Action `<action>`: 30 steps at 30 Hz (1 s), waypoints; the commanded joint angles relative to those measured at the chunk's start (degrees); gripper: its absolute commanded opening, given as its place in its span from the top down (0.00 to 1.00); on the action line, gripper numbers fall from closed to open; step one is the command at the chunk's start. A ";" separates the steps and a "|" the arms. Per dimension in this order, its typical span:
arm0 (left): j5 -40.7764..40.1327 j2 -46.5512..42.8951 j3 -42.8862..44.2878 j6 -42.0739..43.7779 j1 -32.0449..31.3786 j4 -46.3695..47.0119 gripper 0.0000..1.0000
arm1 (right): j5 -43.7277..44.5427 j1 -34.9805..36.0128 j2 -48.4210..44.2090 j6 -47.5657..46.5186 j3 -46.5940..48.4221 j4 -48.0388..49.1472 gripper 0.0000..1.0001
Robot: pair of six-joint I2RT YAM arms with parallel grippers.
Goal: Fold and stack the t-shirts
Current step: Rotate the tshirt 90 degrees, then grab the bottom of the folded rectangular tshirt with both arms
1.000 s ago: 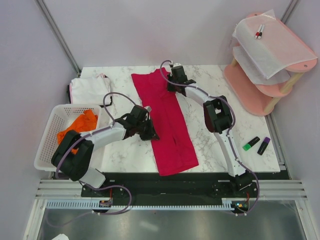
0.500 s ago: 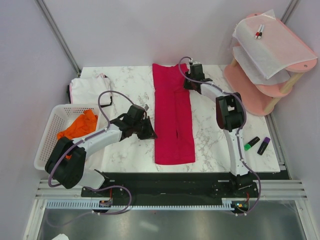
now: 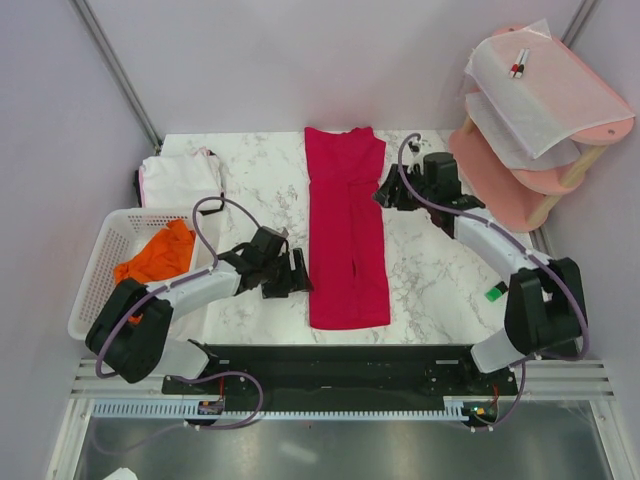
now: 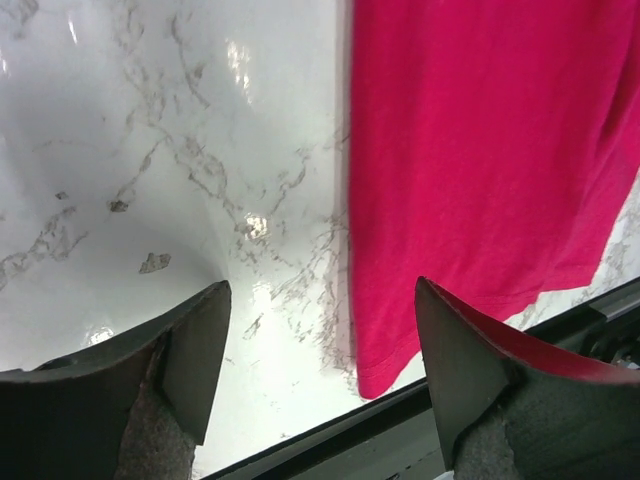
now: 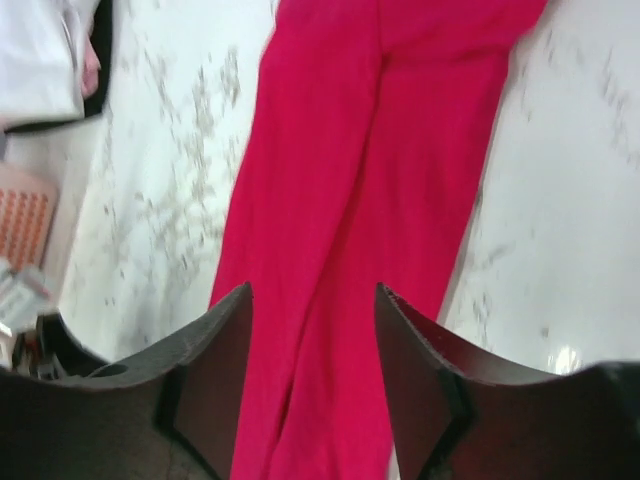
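Note:
The crimson-red t-shirt (image 3: 346,230) lies folded into a long narrow strip down the middle of the marble table, from the far edge to the near edge. My left gripper (image 3: 300,272) stands open just left of its near corner, with marble and the red t-shirt's left edge between the jaws; in the left wrist view the red t-shirt (image 4: 480,150) lies ahead of the left gripper (image 4: 322,290). My right gripper (image 3: 388,193) is open beside the strip's right edge, over the red t-shirt (image 5: 370,200) in the right wrist view, right gripper (image 5: 313,290) empty. The white t-shirt (image 3: 180,178) lies far left. The orange t-shirt (image 3: 155,255) sits in the basket.
A white mesh basket (image 3: 95,285) stands at the table's left edge. A pink tiered shelf (image 3: 520,170) draped with translucent sheets (image 3: 545,80) stands at the right. A green marker (image 3: 494,292) lies by the right arm. A black rail runs along the near edge.
Both grippers have opened and let go of the red t-shirt, which has swung from slanted to straight. The right arm has drawn back to the right, the left slightly toward me.

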 commanded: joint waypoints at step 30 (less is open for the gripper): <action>9.97 3.28 -10.97 -5.85 -8.69 11.72 0.55 | -17.06 4.25 -19.40 18.17 -47.74 -4.72 0.50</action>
